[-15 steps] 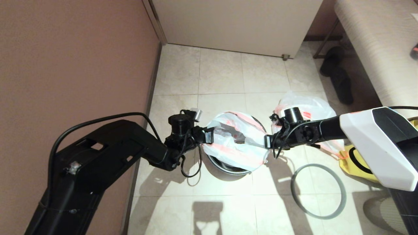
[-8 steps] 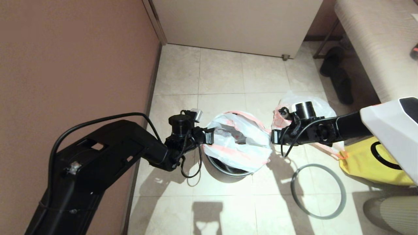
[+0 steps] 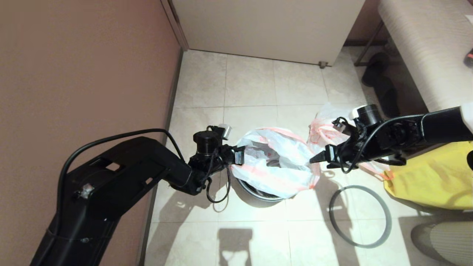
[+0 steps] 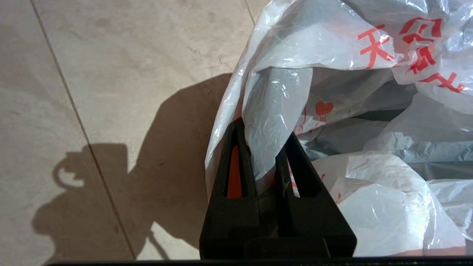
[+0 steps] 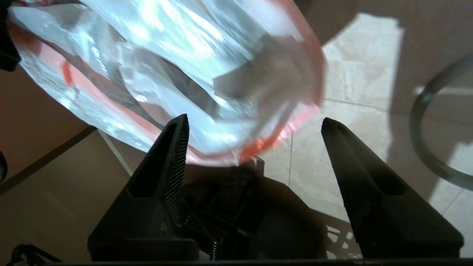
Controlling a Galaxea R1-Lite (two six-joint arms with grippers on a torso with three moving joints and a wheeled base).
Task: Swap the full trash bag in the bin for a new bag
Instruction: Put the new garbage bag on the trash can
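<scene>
From the head view, the new bag (image 3: 275,162) lies draped over the bin (image 3: 258,192) between the two arms, its mouth stretched sideways, with the left pincer (image 3: 236,158) at its left hem and the right pincer (image 3: 318,158) just off its right hem; the full trash bag (image 3: 329,127) sits on the floor behind the right arm, largely hidden by it. The left wrist view shows the left pincer clamped on a fold of the new bag's film. In the right wrist view the right pincer stands wide apart and empty, the blurred pink hem just ahead of its tips, while the grey hoop (image 5: 428,136) is cut off at the edge.
</scene>
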